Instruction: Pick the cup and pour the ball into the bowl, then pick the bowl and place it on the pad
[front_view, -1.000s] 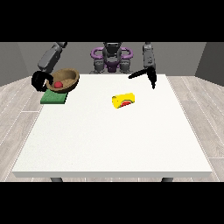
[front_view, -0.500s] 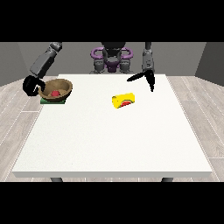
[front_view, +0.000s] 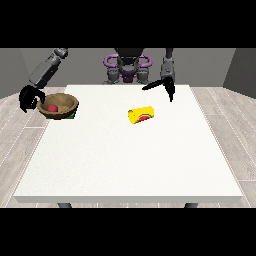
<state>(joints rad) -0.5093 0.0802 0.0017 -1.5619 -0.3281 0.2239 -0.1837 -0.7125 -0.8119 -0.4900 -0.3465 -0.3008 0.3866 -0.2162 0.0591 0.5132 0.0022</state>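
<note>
On the white table (front_view: 130, 165), the near half bare toward the camera, a yellow cup (front_view: 141, 115) lies on its side near the middle, its mouth seemingly turned to the view's right and nothing in contact with it; it looks spent, its part of the job apparently finished. Farther back at the table's left edge, the brown bowl (front_view: 60, 105) sits with the red ball (front_view: 52, 108) inside, and a corner of the green pad (front_view: 72, 115) peeks out beneath its right side, so the bowl appears to rest on or just over the pad. The hand at the view's left (front_view: 29, 97) hangs just beside the bowl's outer rim, its fingers (front_view: 23, 102) curled in a hook; whether they grasp the rim or have let go cannot be told from this angle. The risk now, as a judgement, lies here: the bowl stands hard against the table's edge and seems tipped slightly, so a hand drawing away while snagged on the rim could drag it off the pad or spill the ball. Farthest back, the hand at the view's right (front_view: 167, 86) hovers above the table's rear, well apart from the cup, fingers spread loosely and carrying nothing.
</note>
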